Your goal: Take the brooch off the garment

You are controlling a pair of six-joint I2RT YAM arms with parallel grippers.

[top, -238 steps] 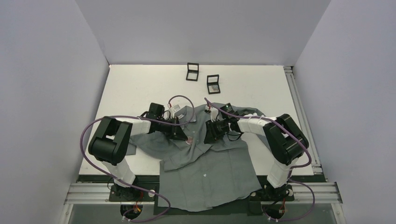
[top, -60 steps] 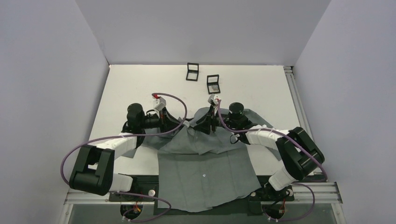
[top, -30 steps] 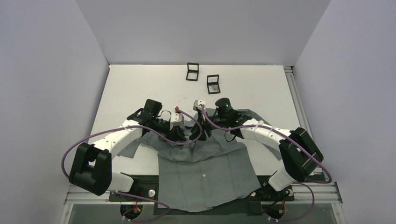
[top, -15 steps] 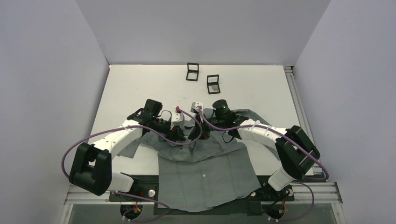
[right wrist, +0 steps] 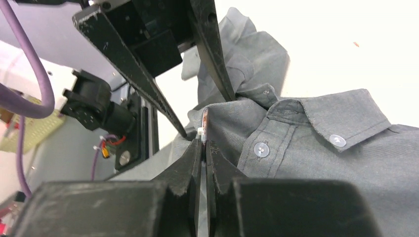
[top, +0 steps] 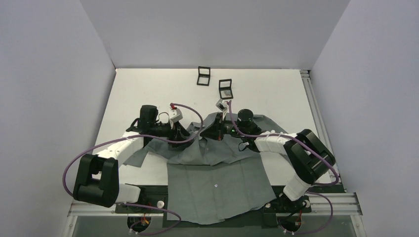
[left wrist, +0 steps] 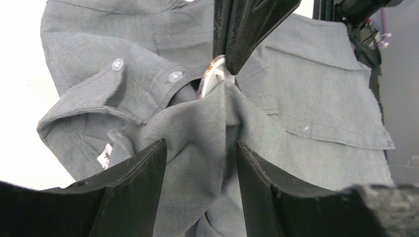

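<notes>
Starting at the right fingers point(right wrist: 190, 170), the brooch point(left wrist: 210, 78) is seen nipped edge-on between their almost closed tips, against a raised fold of the garment point(top: 217, 190). In both wrist views that fold is shown between the left fingers point(left wrist: 133, 187), which are held partly apart and pressed on it. From above, the brooch is too small to be made out. The shirt tail is draped over the white counter point(top: 148, 89). 2 black boxes point(top: 203, 75) point(top: 226, 89) are set at the far side, between grey walls point(top: 207, 29).

Remote log | my left arm point(top: 129, 144) and right arm point(top: 276, 140): white links, black joints | purple cables point(top: 89, 148) | left gripper point(left wrist: 200, 144), right gripper point(right wrist: 203, 142): matte black tapered fingers, scuffed edges
</notes>
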